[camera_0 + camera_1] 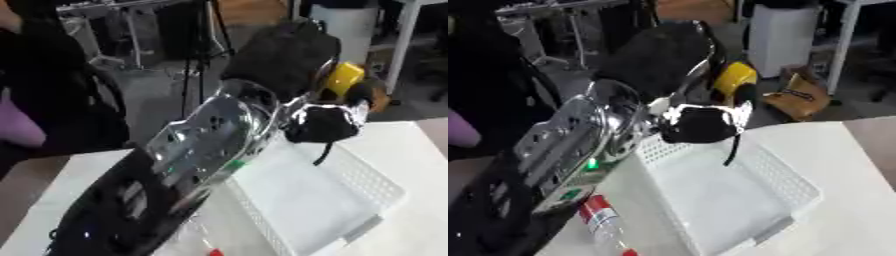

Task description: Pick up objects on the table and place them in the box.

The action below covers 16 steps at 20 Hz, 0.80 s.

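Right eye view: left hand [702, 122] curled round something yellow [732, 80], hovering over far end of white box [798, 187]. Bottle [604, 220] lying lengthwise just left of box, nearer left arm.

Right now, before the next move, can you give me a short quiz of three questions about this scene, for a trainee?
1. True or false: the bottle with the red label lies inside the white box.
2. Which arm shows above the table? A) the left arm B) the right arm
3. Fill in: the thin black cord hangs above the ___.
Key: 1 false, it lies on the table beside the box; 2 A; 3 box.
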Motion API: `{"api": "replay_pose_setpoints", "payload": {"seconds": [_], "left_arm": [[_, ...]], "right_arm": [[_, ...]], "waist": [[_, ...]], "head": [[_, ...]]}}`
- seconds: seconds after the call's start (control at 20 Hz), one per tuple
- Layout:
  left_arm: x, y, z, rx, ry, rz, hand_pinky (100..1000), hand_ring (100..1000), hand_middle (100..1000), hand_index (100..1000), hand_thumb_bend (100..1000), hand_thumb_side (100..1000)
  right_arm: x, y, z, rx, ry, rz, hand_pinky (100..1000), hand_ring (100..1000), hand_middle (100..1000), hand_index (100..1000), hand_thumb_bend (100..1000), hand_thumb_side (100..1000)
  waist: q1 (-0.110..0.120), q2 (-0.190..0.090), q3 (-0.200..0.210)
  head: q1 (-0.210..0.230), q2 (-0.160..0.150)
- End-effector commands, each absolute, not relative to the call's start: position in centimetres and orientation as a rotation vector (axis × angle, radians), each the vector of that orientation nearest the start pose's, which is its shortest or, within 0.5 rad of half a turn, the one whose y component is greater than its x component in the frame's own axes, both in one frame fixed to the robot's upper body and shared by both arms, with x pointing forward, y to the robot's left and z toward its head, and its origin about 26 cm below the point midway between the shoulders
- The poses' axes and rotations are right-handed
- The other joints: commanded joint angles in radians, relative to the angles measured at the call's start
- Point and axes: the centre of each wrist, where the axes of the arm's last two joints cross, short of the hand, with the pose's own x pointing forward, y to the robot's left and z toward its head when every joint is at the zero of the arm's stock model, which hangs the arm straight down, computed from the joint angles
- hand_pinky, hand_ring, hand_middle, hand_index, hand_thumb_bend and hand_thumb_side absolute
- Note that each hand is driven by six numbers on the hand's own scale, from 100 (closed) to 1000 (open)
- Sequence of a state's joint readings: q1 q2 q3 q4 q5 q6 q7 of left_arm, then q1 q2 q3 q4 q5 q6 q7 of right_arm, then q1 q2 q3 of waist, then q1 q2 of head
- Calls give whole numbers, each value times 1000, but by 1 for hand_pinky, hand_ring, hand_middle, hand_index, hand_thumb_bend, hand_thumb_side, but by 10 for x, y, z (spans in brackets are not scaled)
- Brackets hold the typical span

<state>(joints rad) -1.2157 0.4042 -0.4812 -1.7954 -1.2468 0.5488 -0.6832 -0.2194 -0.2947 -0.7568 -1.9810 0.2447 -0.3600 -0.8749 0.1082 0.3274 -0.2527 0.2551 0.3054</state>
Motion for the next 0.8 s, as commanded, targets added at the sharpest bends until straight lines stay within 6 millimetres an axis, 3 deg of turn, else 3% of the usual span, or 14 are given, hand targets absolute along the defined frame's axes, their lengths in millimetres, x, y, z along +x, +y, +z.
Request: {"api": "replay_pose_setpoints", "payload": {"seconds": [0.05, 0.4, 0.6, 0.65, 0.8], "left_arm": [[308, 75, 384, -2172, 2567, 1876, 656, 645, 474, 479, 100, 380], [335, 72, 371, -2280, 2484, 1825, 655, 649, 478, 480, 100, 383], [352, 69, 359, -2153, 2580, 1976, 675, 671, 526, 508, 100, 400], [355, 69, 356, -2100, 2611, 2020, 707, 717, 596, 603, 100, 608], [365, 70, 348, -1947, 2652, 2173, 729, 746, 643, 642, 100, 665]], "right_arm": [[223, -442, 222, 1534, 2487, 1075, 648, 468, 611, 661, 100, 483], [224, -441, 222, 1527, 2489, 1078, 647, 467, 611, 660, 100, 486], [224, -441, 222, 1523, 2488, 1083, 647, 467, 610, 660, 100, 487], [224, -441, 222, 1523, 2488, 1084, 646, 467, 610, 660, 100, 488], [224, -441, 221, 1521, 2487, 1086, 646, 467, 610, 660, 100, 489]], "waist": [[-11, -15, -5], [-12, -10, -12], [-13, -5, -16], [-13, -4, -16], [-14, -1, -17]], "head": [[0, -13], [7, -16], [9, -15], [8, -16], [8, -15]]}}
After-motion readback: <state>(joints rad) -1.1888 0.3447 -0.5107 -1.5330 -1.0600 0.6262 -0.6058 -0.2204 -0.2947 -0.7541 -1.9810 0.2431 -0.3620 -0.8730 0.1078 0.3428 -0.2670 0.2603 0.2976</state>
